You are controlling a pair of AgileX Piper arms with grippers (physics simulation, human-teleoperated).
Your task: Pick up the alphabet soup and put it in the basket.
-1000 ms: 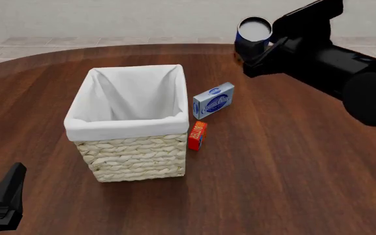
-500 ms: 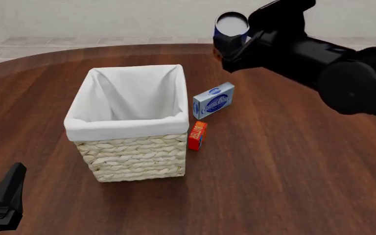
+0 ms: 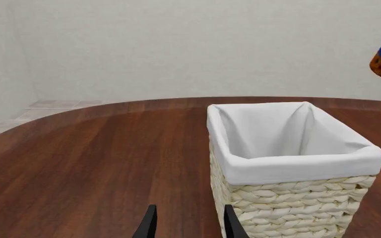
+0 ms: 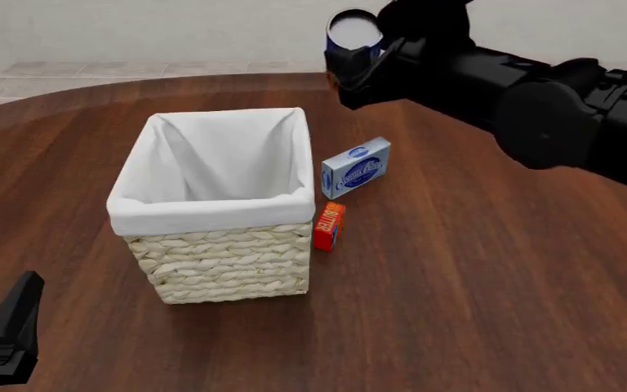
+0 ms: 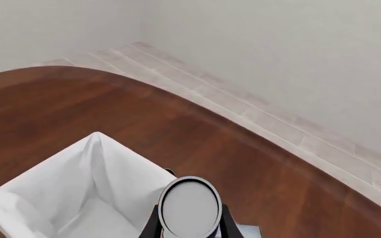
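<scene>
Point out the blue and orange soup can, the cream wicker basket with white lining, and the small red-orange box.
Blue and orange alphabet soup can [image 4: 354,31], front view, on its silver-grey top.
Cream woven wicker basket [image 4: 226,265], front view, on its near woven wall.
Small red-orange box [image 4: 329,226], front view, on its printed face.

My right arm reaches in from the right side of the front view, its bulky black links stretched far forward and raised well above the dark wooden counter [image 4: 488,269]. At its end, my right gripper [image 4: 359,59] is clamped on the small cylindrical alphabet soup can with the blue label and silver-grey top [image 4: 353,42], which it carries upright in the air; the wrist view shows a black finger on either side of the can. My left gripper [image 3: 186,225] sits low at the near left, fingers [image 3: 149,224] slightly parted, holding nothing.
</scene>
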